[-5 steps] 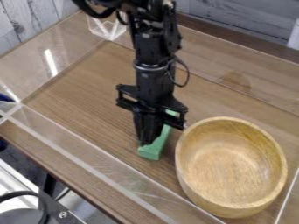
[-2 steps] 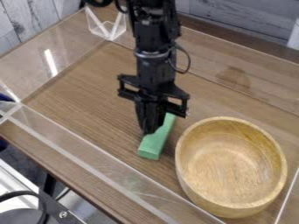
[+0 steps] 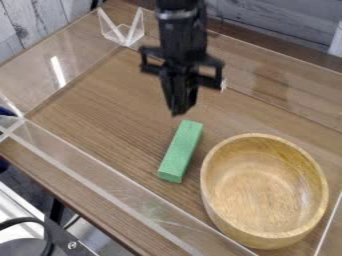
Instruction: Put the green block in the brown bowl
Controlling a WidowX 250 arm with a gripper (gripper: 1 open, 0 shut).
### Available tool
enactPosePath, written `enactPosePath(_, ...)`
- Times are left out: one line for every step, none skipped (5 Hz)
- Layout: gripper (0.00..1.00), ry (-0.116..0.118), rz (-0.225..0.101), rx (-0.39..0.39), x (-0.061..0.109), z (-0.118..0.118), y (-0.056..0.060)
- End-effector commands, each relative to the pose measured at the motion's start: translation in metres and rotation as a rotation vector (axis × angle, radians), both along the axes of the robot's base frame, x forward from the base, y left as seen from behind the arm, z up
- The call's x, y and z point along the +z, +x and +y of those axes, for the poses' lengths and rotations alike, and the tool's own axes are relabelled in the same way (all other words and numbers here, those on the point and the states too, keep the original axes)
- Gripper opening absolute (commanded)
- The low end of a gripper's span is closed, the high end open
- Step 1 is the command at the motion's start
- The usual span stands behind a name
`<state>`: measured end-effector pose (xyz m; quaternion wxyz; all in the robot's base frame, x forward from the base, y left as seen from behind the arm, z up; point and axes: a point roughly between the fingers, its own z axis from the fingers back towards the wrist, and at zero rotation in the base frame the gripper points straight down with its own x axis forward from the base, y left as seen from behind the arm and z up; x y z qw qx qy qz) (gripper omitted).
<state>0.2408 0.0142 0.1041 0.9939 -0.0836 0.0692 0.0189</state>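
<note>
The big brown bowl [image 3: 265, 190] sits at the lower right of the picture. The black robot gripper [image 3: 174, 95] is near the top middle, with its jaws pressed together. The green block [image 3: 181, 151] lies flat on the table [image 3: 100, 125] just left of the bowl, its long side slanting from lower left to upper right, mostly up and down.

One green block [image 3: 181, 152], one brown bowl [image 3: 263, 190], one robot arm [image 3: 167, 35] with one gripper [image 3: 171, 88], and one wooden bench [image 3: 100, 125] are visible.
</note>
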Motion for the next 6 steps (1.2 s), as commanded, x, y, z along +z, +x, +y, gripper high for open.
enactPosePath(1.00, 0.016, -0.071, -0.006, 0.000, 0.002, 0.004)
enactPosePath(1.00, 0.028, -0.060, -0.021, -0.016, 0.003, -0.001)
enactPosePath(1.00, 0.037, -0.051, -0.026, -0.024, 0.003, -0.002)
enactPosePath(1.00, 0.046, -0.044, -0.029, -0.038, 0.003, -0.004)
enactPosePath(1.00, 0.055, -0.033, -0.030, -0.052, 0.003, -0.005)
enactPosePath(1.00, 0.065, -0.016, -0.029, -0.064, 0.002, -0.004)
